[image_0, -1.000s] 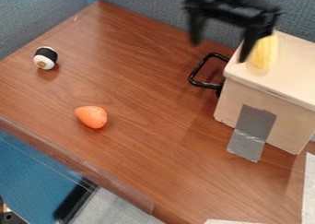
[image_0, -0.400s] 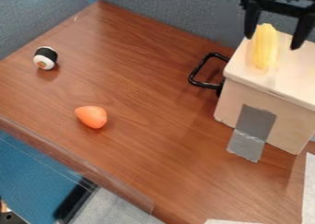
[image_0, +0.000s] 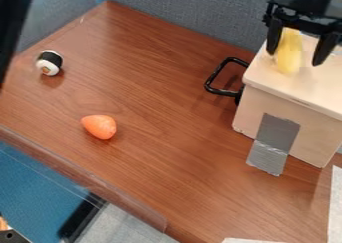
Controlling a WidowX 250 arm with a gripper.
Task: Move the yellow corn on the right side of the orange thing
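Gripper [image_0: 294, 58] spread about the corn [image_0: 289, 51] atop the box [image_0: 315, 137]; black handle [image_0: 214, 75] beside it, orange thing [image_0: 100, 126] and sushi roll [image_0: 50, 62] farther off

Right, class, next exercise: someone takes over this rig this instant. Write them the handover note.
Gripper: open, over the box, its fingers on either side of the corn, no grip visible.
Corn: on top of the pale box.
Orange thing: on the table, well away from the box.
Done: gripper is at the corn; corn not yet moved to its goal.
Left: probably close on it, lift, carry, set it down right of the orange thing, release.
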